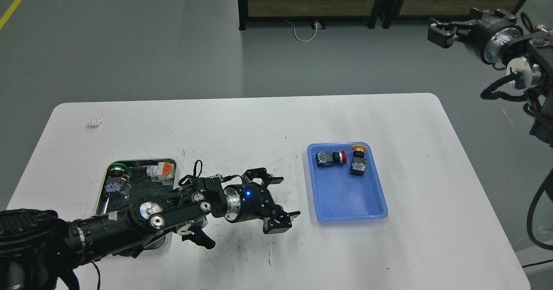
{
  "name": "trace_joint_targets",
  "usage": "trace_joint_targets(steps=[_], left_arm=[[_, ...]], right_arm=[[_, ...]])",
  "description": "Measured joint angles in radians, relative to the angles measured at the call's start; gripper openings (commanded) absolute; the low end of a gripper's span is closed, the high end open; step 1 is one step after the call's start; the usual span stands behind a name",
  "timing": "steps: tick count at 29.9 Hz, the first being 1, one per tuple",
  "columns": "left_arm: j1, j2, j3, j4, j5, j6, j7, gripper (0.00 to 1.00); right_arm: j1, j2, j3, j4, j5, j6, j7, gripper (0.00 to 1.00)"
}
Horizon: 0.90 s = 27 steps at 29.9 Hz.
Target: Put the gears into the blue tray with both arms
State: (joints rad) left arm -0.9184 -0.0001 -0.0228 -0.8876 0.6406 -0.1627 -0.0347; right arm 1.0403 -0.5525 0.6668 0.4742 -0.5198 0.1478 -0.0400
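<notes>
The blue tray [345, 203] lies right of the table's middle, with a red-capped switch [330, 157] and a yellow-capped switch [358, 162] at its far end. My left gripper [287, 197] hovers low over the table just left of the tray. It is turned so that one finger [271, 178] shows above and one below. I cannot make out a gear between them, and none shows clearly elsewhere. My right gripper [435, 28] is raised far off the table at the upper right, fingers apart and holding nothing.
A steel tray [170, 164] at the front left holds a green-capped switch [116, 169] and an orange-and-white part [162, 170]; my left forearm crosses its near end. A small white piece [94, 122] lies at the far left. Scuffed table lies between the trays.
</notes>
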Motion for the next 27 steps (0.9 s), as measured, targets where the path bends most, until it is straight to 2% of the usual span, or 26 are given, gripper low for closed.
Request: trace_joint_targets(steps=[4,7,10,13,22,27], left_arm=[[-0.075,0.061,-0.054,-0.018,-0.092,-0.023,0.004,0.98],[-0.109,0.164,-0.090,-0.023,-0.130,-0.047,0.004,0.98],[-0.121,0.272,-0.117,-0.036,-0.150,-0.055,0.004,0.98],[-0.124,0.383,-0.148,-0.052,-0.178,-0.056,0.004,0.98],[-0.126,0.698,-0.216,-0.065,-0.287,-0.057,0.004,0.98],[-0.126,0.828,-0.248,-0.065,-0.298,-0.057,0.000,0.98]], right_arm=[[-0.043,-0.006,0.000,0.061,0.001,0.059,0.017,1.00],[-0.069,-0.009,-0.004,0.101,0.001,0.118,0.078,0.99],[-0.084,-0.004,-0.039,0.134,0.000,0.137,0.101,0.99],[-0.108,0.001,-0.086,0.195,0.000,0.148,0.103,1.00],[-0.196,0.101,-0.198,0.311,0.000,0.192,0.055,1.00],[-0.202,0.144,-0.319,0.369,-0.016,0.195,0.046,1.00]])
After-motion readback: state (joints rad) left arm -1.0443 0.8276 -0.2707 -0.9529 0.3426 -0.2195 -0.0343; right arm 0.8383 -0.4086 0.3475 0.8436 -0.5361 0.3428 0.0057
